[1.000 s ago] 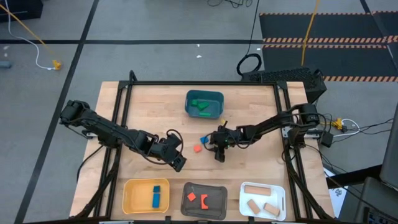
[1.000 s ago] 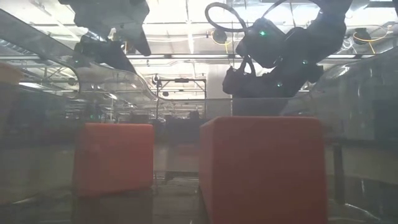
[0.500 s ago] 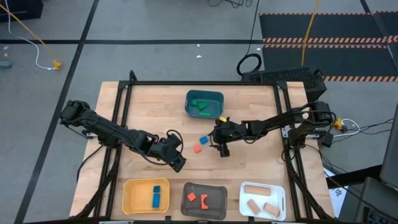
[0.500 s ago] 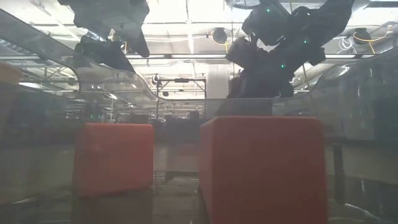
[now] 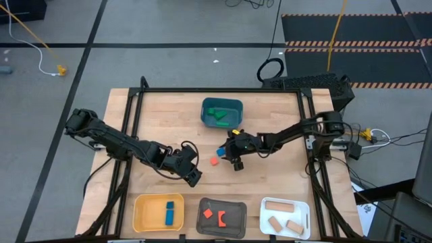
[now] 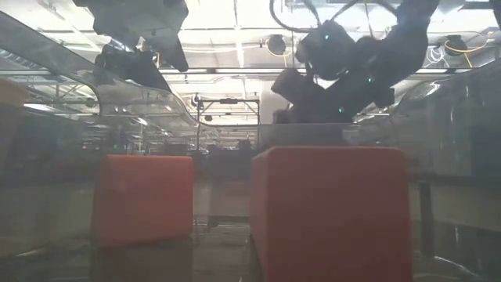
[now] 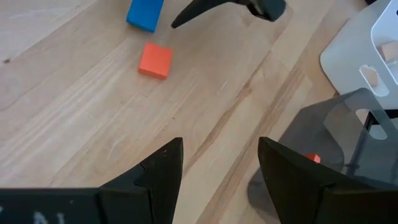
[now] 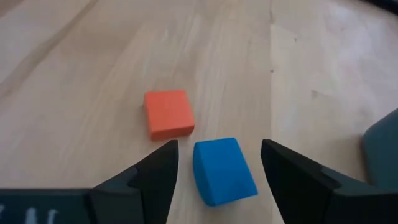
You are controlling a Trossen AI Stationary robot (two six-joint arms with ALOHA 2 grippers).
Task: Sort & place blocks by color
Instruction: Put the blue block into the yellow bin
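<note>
1. Right gripper (image 5: 234, 162) stands at mid-table with its fingers (image 8: 297, 180) spread and empty; the blue block (image 8: 224, 171) lies on the table (image 5: 162, 108) between them, not yet grasped.
2. The red block (image 8: 168, 114) lies just beside the blue block, a narrow gap apart, near the path of one finger.
3. Left gripper (image 5: 194, 178) waits over bare wood nearer the front trays, fingers (image 7: 163, 168) apart and holding nothing.
4. Sorted so far: green pieces in the teal tray (image 5: 222, 113) at the back; blue pieces in the yellow tray (image 5: 159, 212), red pieces in the grey tray (image 5: 221, 217) and tan pieces in the white tray (image 5: 286, 217) along the front edge.
5. Risk: the blue block sits skewed to the fingers, so closing could catch it on a corner and twist or squirt it out.
6. Risk: a finger descending close to the red block could nudge it or pinch both blocks together, carrying red into the yellow tray.
7. Risk: both arms work close together at mid-table; a transfer toward the yellow tray passes the left arm and could strike it.
</note>
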